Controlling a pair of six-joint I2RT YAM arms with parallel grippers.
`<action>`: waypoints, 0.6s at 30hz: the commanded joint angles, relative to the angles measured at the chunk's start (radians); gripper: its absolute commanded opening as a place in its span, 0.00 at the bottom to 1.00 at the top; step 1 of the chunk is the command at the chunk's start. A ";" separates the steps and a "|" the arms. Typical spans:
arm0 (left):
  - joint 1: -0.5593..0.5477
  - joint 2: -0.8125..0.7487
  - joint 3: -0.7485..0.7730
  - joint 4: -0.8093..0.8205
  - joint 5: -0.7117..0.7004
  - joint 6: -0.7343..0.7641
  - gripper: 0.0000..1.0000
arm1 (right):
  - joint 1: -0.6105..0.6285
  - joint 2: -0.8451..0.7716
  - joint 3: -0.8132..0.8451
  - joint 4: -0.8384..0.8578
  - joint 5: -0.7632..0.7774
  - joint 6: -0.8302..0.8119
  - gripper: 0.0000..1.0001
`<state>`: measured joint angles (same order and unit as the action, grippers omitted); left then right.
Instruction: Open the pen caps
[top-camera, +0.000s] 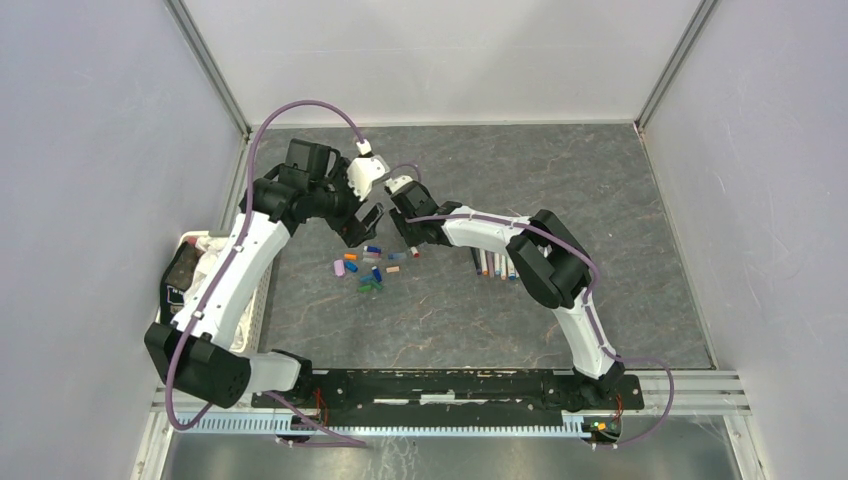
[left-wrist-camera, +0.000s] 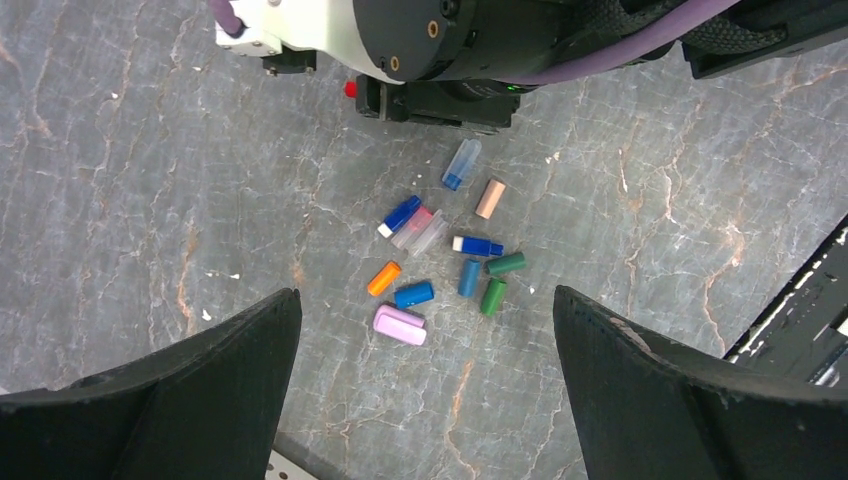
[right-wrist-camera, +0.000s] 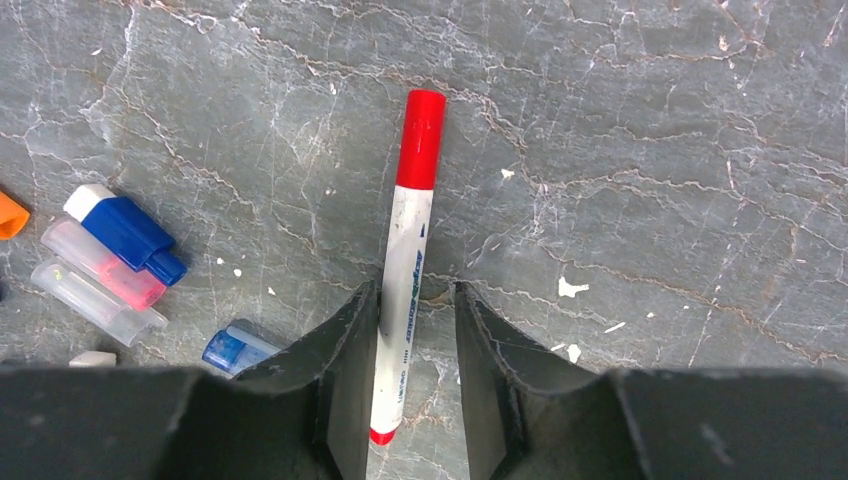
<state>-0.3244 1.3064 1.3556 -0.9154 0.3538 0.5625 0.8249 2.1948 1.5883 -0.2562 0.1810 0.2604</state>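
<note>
Pen — lengthwise on table between right claw's open fingers, cap outward

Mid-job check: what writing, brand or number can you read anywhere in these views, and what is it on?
No text is clear enough to quote.
On the red-capped pen: blue lettering and smaller dark print run along the white barrel, too blurred to read.
On the loose pen caps: no marks visible.
On the row of pens: too small to tell.
</note>
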 joint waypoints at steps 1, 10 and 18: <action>0.004 0.010 -0.007 -0.012 0.056 0.040 1.00 | -0.008 0.014 -0.007 0.008 0.018 0.001 0.37; 0.004 0.056 -0.061 -0.006 0.102 0.100 1.00 | -0.016 -0.063 -0.093 0.047 -0.023 0.001 0.27; 0.004 0.079 -0.110 0.031 0.112 0.120 1.00 | -0.032 -0.128 -0.134 0.074 -0.098 -0.025 0.00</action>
<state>-0.3244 1.3842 1.2655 -0.9237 0.4301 0.6460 0.8036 2.1311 1.4734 -0.1730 0.1261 0.2543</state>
